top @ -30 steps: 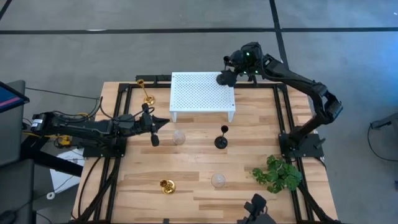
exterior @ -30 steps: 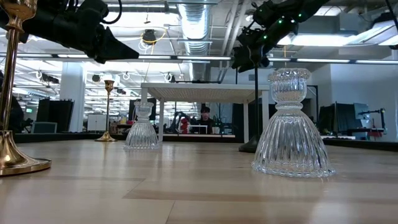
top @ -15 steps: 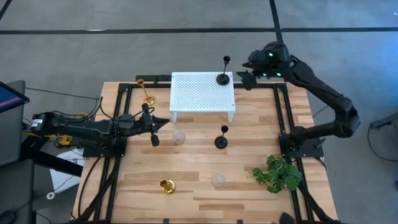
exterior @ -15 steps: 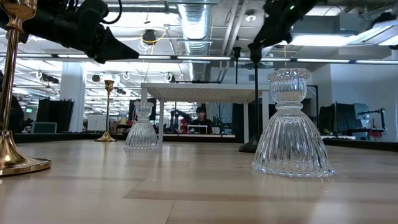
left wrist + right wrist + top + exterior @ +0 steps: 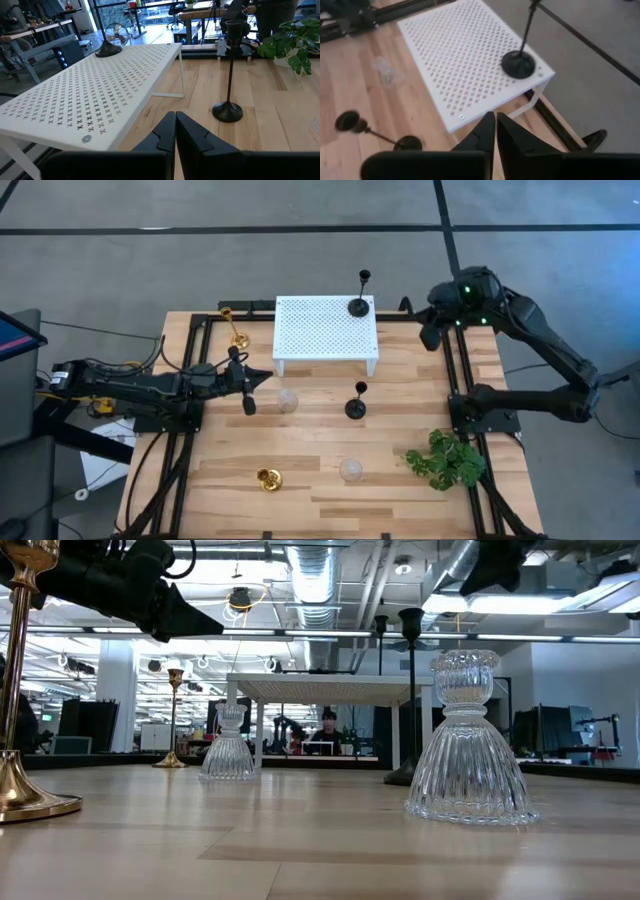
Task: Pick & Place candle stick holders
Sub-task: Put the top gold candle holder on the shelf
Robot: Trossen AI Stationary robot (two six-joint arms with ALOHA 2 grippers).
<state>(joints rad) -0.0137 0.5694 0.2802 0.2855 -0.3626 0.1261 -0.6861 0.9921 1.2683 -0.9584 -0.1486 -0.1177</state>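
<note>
Upper centre of the high view, I see the white platform (image 5: 326, 330) carrying one black holder (image 5: 359, 304) at its right corner. My right gripper (image 5: 431, 332) hangs empty just right of it, fingers together; I reckon one placement is done. Next I draw my right arm back, leaving the second black holder (image 5: 355, 406) mid-frame, while my left gripper (image 5: 248, 388), likewise closed, waits at centre left.

Grey floor (image 5: 300, 260) crossed by dark lines around a pale wooden table (image 5: 310, 450). Beyond, open office: exposed ceiling ducts (image 5: 315, 575), strip lights, desks, a seated person (image 5: 322, 730) at monitors.
</note>
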